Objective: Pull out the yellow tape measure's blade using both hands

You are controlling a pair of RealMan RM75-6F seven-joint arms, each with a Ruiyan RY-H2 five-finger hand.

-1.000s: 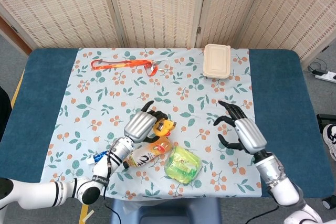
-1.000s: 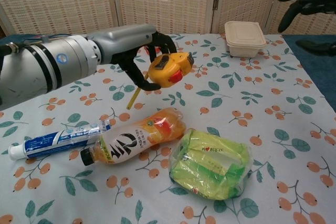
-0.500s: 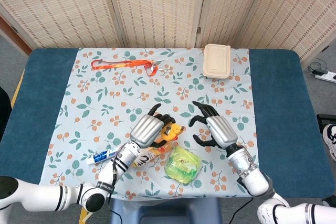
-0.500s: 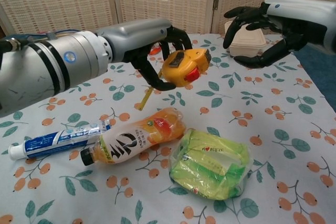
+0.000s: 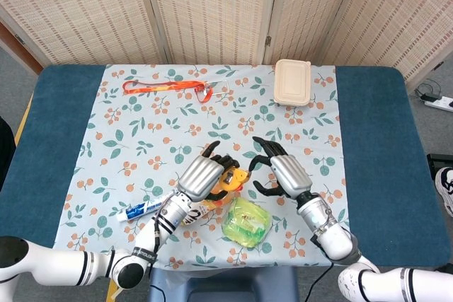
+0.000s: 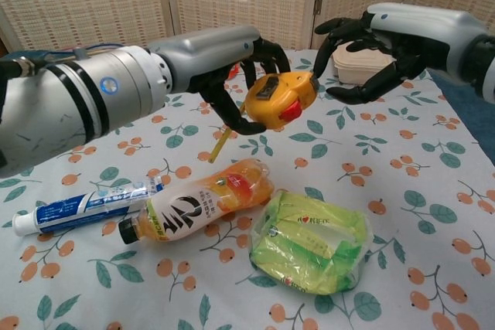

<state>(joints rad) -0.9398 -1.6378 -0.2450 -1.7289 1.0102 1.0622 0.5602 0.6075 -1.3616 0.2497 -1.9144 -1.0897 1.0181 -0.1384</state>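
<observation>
Because the blade has to be drawn out sideways, the left hand (image 6: 232, 67) grips the yellow tape measure (image 6: 282, 100) clear of the table with its blade end turned to the right, where the right hand (image 6: 371, 48) waits just beside it, fingers spread and holding nothing. Just below, near the front edge, lie a juice bottle (image 6: 203, 200), a toothpaste tube (image 6: 85, 205) and a green packet (image 6: 313, 241), while a lidded box (image 6: 362, 58) sits far behind the right hand; none of them looks to block a pull to the right

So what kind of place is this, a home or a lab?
Probably a staged lab or test room: woven folding screens wall off the table, and a power strip lies on the grey floor.
</observation>
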